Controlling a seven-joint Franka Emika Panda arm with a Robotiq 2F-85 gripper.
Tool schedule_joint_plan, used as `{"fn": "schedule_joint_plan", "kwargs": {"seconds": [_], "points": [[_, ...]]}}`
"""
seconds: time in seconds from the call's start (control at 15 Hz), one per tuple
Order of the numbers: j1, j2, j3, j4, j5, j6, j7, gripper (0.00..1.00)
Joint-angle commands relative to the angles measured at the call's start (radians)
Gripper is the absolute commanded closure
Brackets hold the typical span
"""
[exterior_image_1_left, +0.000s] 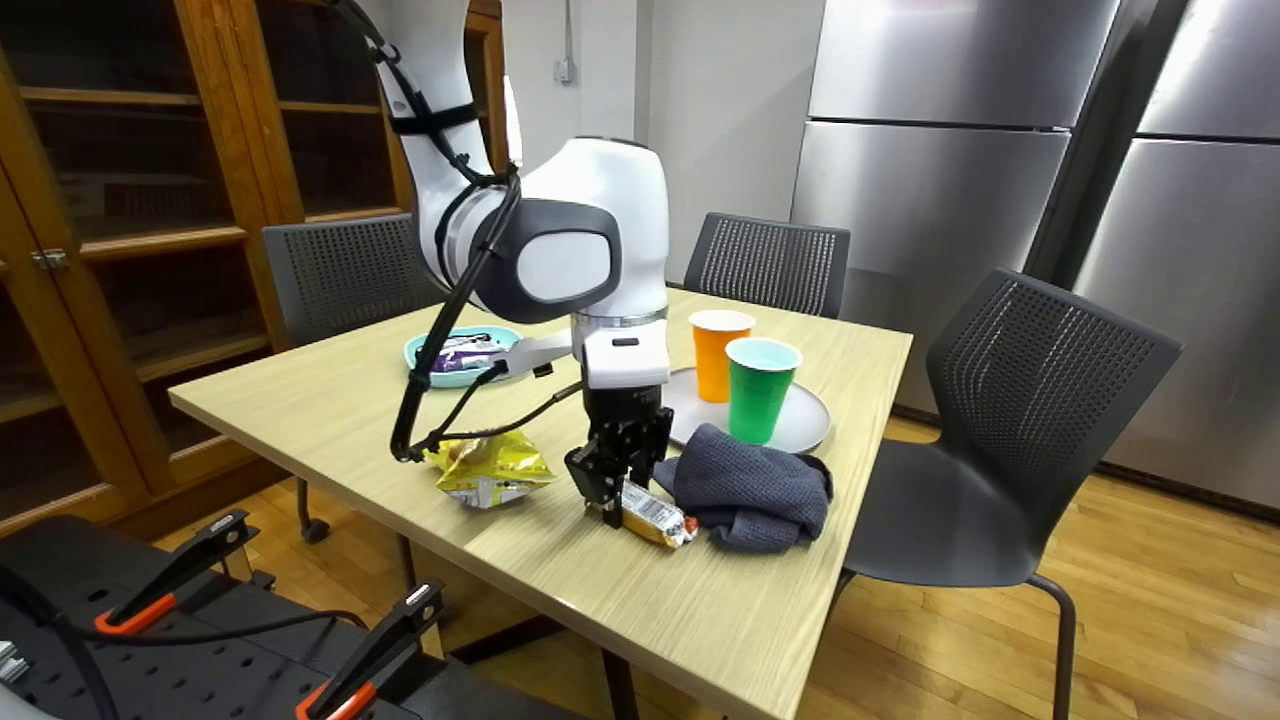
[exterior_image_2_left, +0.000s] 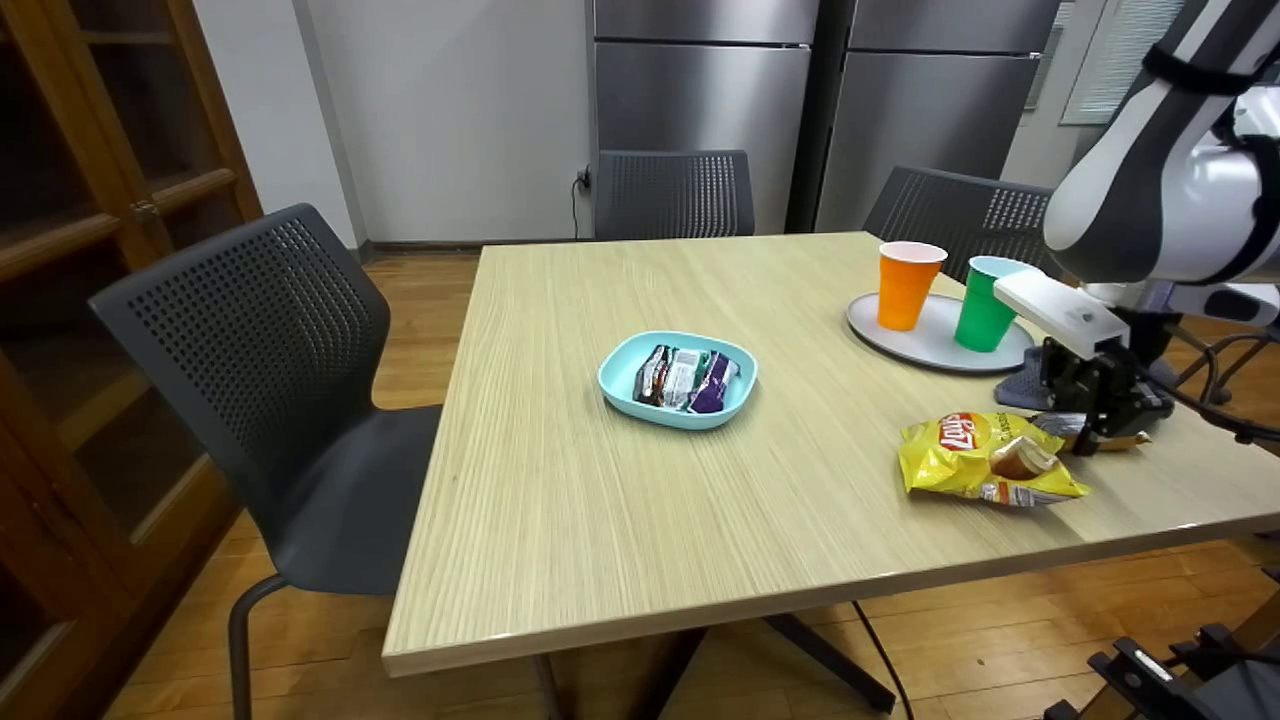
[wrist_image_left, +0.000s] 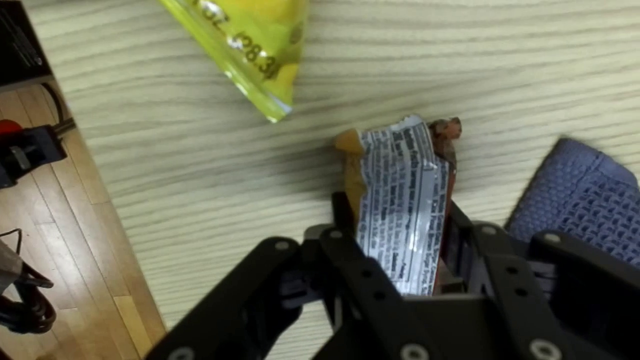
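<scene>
Bar (wrist_image_left: 402, 200) inside claw (wrist_image_left: 400, 215), end protruding, seemingly gripped

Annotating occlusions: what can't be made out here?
- Wrist view, wrapped bar: lower end hidden by the gripper; smallest print blurred.
- Wrist view, chip bag: cut off by the picture's top edge.
- In an exterior view, grey cloth: mostly hidden behind the gripper.
- Both exterior views, packets in the turquoise bowl: lettering too small.

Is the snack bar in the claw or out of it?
In. The wrist view shows the snack bar between the fingers of the claw, one on each side, with one crinkly end sticking out.
</scene>
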Motion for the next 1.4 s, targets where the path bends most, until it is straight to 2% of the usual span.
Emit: {"fn": "schedule_joint_plan", "kwargs": {"seconds": [0.0, 0.4, 0.67, 1.0, 1.33], "points": [[0.037, -0.051, -0.019, -0.042, -0.013, 0.036, -0.014, 0.83], [0.166, -0.108, -0.099, -0.085, -0.101, 0.035, -0.017, 0.83], [0.299, -0.165, -0.191, -0.111, -0.213, 0.052, -0.008, 0.83], [0.371, -0.225, -0.185, -0.117, -0.271, 0.057, -0.003, 0.83], [0.390, -0.265, -0.133, -0.086, -0.268, 0.020, -0.025, 0.83]]}}
